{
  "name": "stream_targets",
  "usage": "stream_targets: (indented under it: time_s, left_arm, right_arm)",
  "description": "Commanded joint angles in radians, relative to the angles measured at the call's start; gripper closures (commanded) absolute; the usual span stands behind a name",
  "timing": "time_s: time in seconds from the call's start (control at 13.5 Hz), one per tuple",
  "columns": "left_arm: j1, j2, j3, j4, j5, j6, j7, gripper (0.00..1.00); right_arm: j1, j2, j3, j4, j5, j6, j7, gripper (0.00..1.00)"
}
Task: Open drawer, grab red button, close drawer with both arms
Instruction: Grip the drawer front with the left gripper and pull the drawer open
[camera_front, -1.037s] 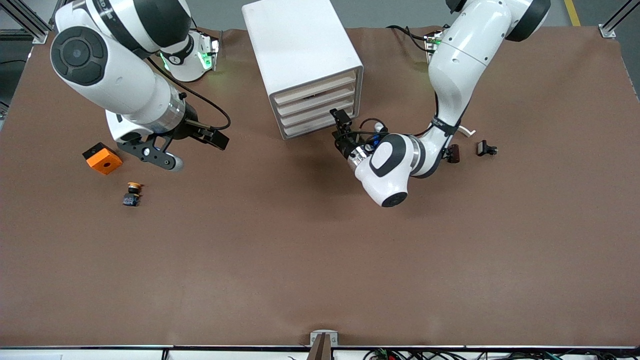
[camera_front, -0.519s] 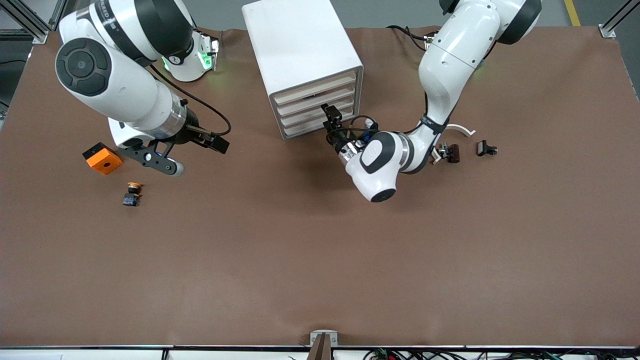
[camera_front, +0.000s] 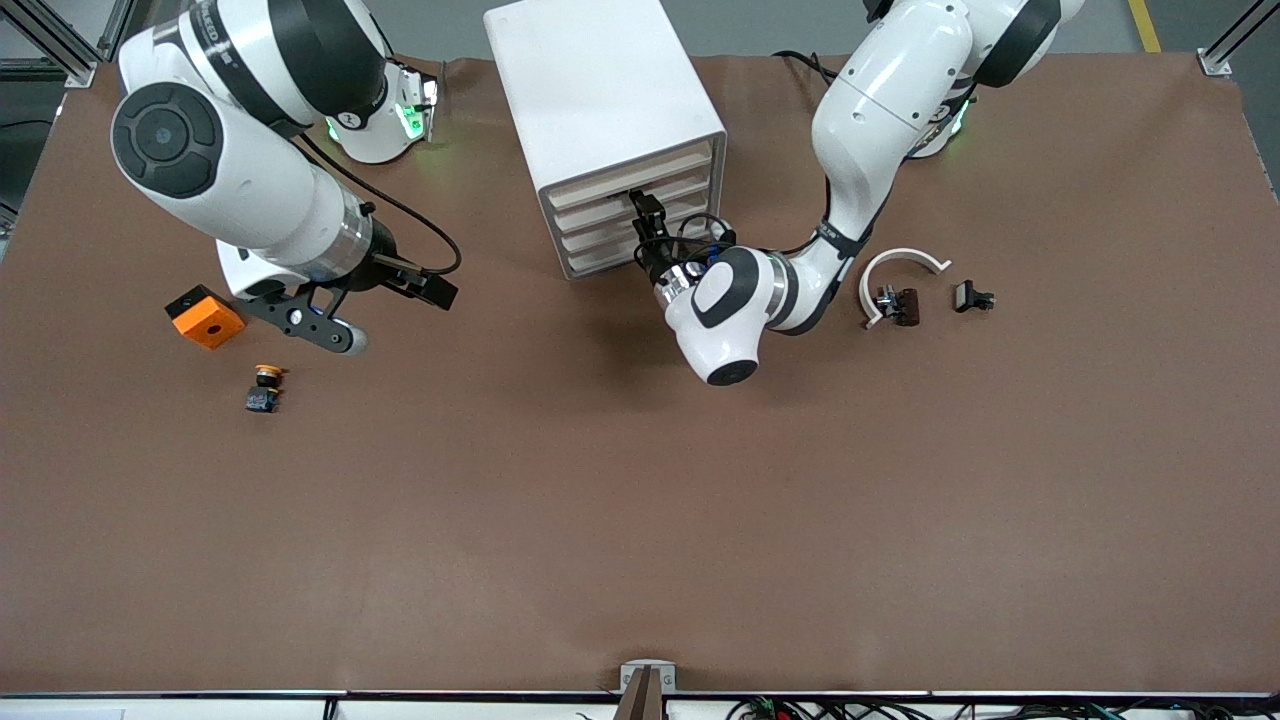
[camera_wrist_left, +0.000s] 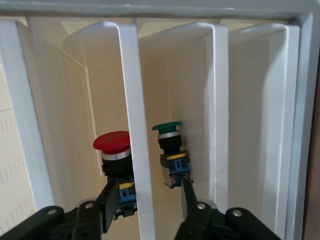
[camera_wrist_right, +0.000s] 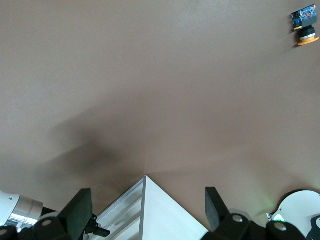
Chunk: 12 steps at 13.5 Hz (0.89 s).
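Brown table mat (camera_front: 640, 520), white drawer cabinet (camera_front: 600, 110), aluminium frame posts (camera_front: 1225, 45).

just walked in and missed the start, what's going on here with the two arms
The left arm's tool is at the front of the white drawer cabinet, its open fingers straddling a white divider wall. Inside stand a red-capped push button and a green-capped push button. Nothing is gripped yet. The right arm's tool waits open above the table, near the orange square block.
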Motion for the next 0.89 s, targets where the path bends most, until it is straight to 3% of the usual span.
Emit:
stream_targets:
  time_s: [0.0,0.22,0.81]
  left_arm:
    - [-0.016,0.012,0.002,0.015,-0.035,-0.017,-0.019,0.64]
    - [-0.015,0.015,0.003,0.018,-0.042,-0.017,-0.019,0.98]
    - [0.04,0.015,0.017,0.027,-0.034,-0.005,-0.015,1.0]
  right_arm:
    - [-0.008,0.01,0.003,0.02,0.019,-0.011,0.006,0.0]
    - [-0.008,0.01,0.003,0.02,0.019,-0.011,0.008,0.0]
    - [0.016,0.008,0.003,0.023,0.019,-0.008,0.038,0.0]
